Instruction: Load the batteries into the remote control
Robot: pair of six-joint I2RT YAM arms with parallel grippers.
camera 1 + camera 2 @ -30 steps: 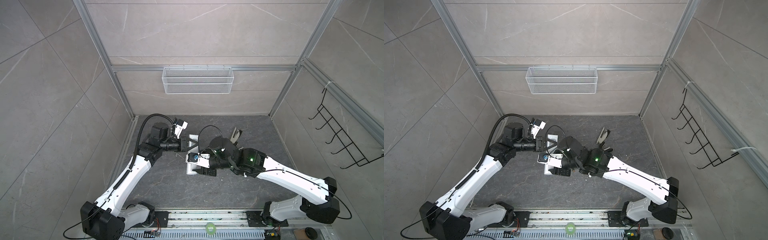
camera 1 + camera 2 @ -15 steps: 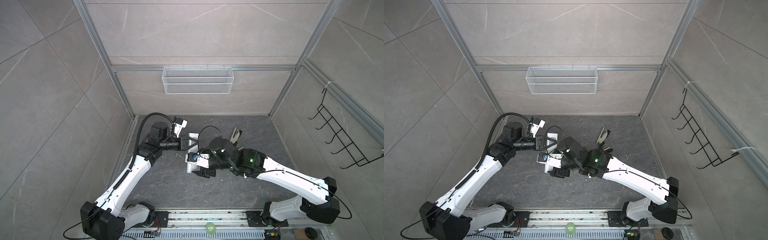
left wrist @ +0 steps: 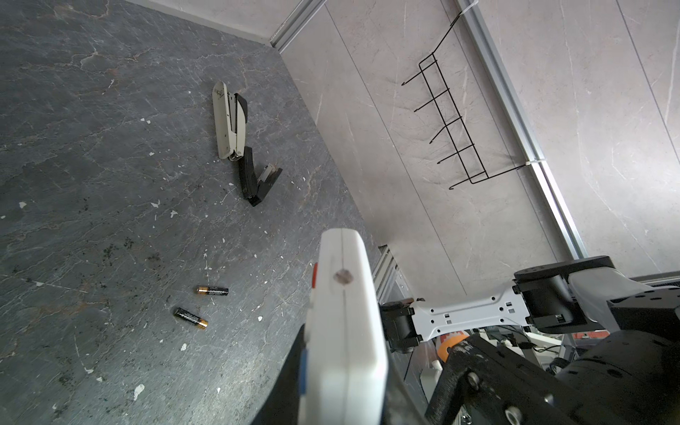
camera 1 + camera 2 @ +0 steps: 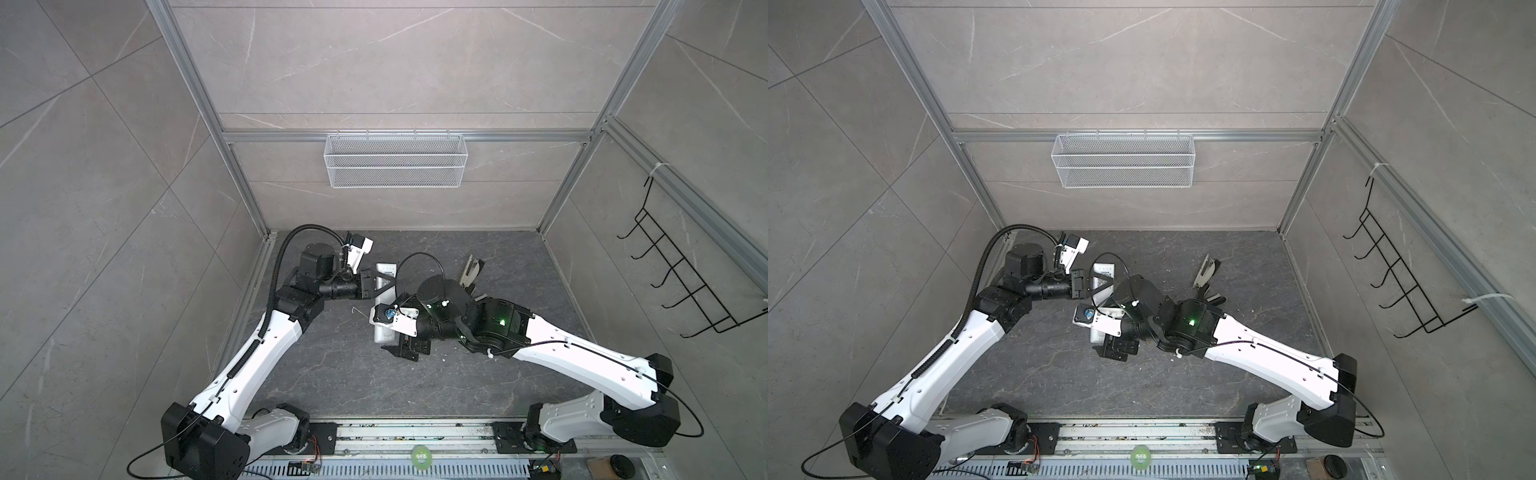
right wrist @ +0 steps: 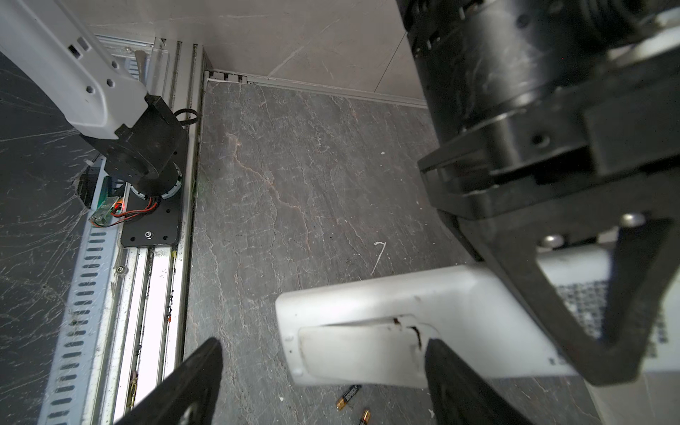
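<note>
Step in hand, as judged: opening the battery compartment; no cell loaded yet

- Landmark: stapler (image 3: 232, 128), lying on the table (image 3: 92, 165)
- remote control (image 5: 404, 294): held clear of the table on the left-arm side of the stapler, clenched in the left gripper (image 4: 387, 282) nearer one end, plain back facing the right wrist camera
- battery cover (image 5: 353, 353): in place on the remote's back, with a dark gap at one corner; seems partly lifted, cannot tell how far
- right gripper (image 5: 325, 346): released, jaws wide apart and straddling the cover end of the remote, gripping nothing
- batteries (image 3: 212, 290): two, loose on the table side by side, well apart from the stapler on its remote side, neither touched

Next move calls for: a right fingertip (image 5: 441, 353) catching the cover's edge and working it off while the left grip holds firm. Risk, as judged: the remote twisting in the clamp. After that, the cells need picking up one at a time, gold ends matched to the bay
</note>
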